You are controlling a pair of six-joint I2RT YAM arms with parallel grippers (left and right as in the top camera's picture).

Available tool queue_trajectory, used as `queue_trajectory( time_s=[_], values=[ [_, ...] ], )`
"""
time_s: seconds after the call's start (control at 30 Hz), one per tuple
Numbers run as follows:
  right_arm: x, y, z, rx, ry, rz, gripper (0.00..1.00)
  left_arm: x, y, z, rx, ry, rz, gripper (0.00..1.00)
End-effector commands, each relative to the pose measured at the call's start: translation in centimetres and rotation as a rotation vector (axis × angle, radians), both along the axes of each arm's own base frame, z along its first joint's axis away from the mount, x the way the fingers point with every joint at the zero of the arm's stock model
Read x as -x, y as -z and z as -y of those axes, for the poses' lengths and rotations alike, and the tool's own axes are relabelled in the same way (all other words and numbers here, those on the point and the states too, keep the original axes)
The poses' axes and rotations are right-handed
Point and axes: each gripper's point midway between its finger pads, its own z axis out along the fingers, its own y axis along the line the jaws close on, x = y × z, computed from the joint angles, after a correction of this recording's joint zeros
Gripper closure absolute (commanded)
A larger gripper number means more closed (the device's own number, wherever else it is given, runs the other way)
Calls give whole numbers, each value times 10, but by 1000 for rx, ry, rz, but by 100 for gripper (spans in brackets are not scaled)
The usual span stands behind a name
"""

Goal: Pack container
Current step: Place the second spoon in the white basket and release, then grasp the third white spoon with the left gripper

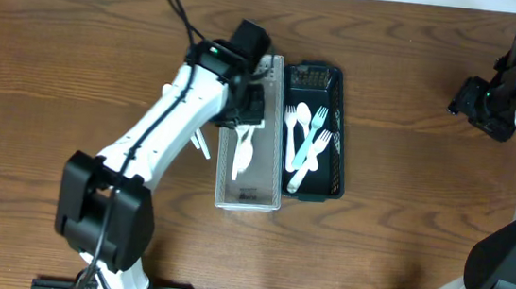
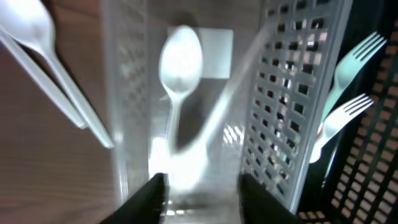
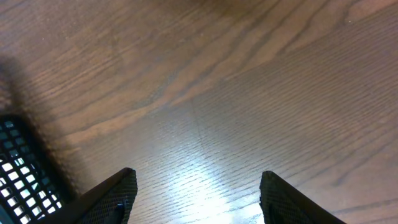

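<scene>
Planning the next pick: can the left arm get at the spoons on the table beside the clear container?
Probably yes: the spoons lie uncovered on the table, close beside its open jaws.

Nothing readable that I can see, tbh. There's a white sticker (image 2: 217,56) on the bottom of the clear bin (image 1: 269,179), but any print on it is too blurry.

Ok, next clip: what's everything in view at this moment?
clear basket: one, see-through, table centre
black basket: one, black, beside it on the right
spoons: two, white, inside clear basket
loose spoons: two, white, on table left of clear basket
forks: several, white and pale blue, in black basket
table: one, brown wood
left pincer: one, black, open above clear basket
right pincer: one, black, open over bare table
</scene>
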Motion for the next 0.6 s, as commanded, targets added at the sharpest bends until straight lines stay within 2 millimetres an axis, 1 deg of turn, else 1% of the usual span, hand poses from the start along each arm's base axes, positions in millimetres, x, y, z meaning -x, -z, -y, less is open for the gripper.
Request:
queue_trajectory(
  time_s=[0.0,0.03,0.07,0.13,0.2,0.27,0.3,0.33,0.4,0.57],
  values=[
    [1,1,-1,9,-8,-6,33,-14,-53,-24,48,-52,129,42],
    [1,1,-1,9,-8,-6,33,-15,-60,-35,48,-67,148,36],
    [1,1,-1,9,-7,-6,33,-17,-66,-46,45,-86,163,32],
    [1,1,-1,10,-7,-4,33,-21,-71,-79,8,-163,177,31],
    [0,1,-1,10,-7,0,33,-24,-69,-106,-28,-230,169,31],
    [-1,0,-1,11,-7,4,32,-28,-59,-126,-37,-281,146,32],
    [-1,0,0,11,-7,5,32,-29,-54,-132,-42,-296,133,33],
    [-1,0,0,12,-7,5,33,-30,-46,-138,-48,-310,111,37],
    [-1,0,0,12,-7,6,33,-32,-31,-143,-57,-324,73,47],
    [-2,0,0,13,-7,9,32,-43,14,-142,-73,-345,-18,51]
  ],
)
